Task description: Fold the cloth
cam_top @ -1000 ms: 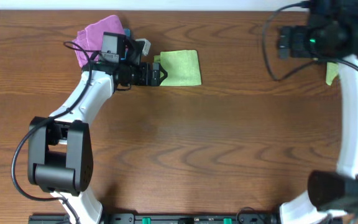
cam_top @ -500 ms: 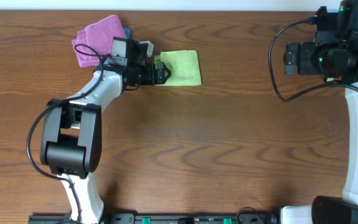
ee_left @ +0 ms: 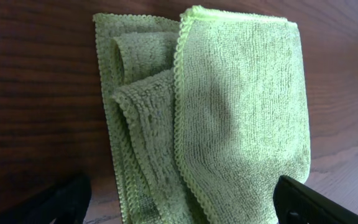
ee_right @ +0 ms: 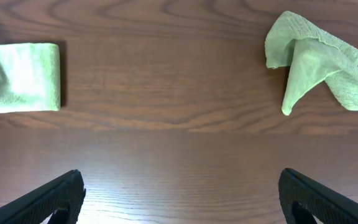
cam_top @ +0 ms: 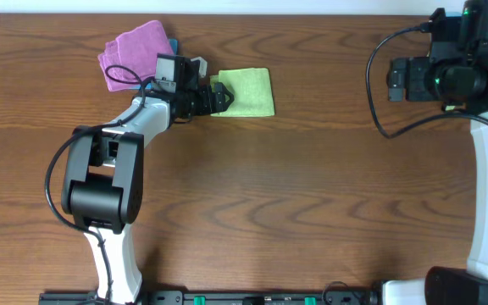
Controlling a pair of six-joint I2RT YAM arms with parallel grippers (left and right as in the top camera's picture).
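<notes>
The left gripper (cam_top: 218, 99) straddles the green cloth (cam_top: 249, 91) at its 9 o'clock edge, fingers spread wide and holding nothing — probably to take that edge. The right gripper (ee_right: 179, 194) is also spread, empty.

Pink cloth (cam_top: 128, 53) lies apparently just behind left hand (cam_top: 219, 98).

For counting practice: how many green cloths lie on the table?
2: a folded cloth beside the pink cloth; a crumpled cloth in the right wrist view. More may be hidden.

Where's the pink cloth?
Overhead view: the pink cloth sits by the table's far edge on the left, beside the left arm, left of the folded green cloth.
</notes>
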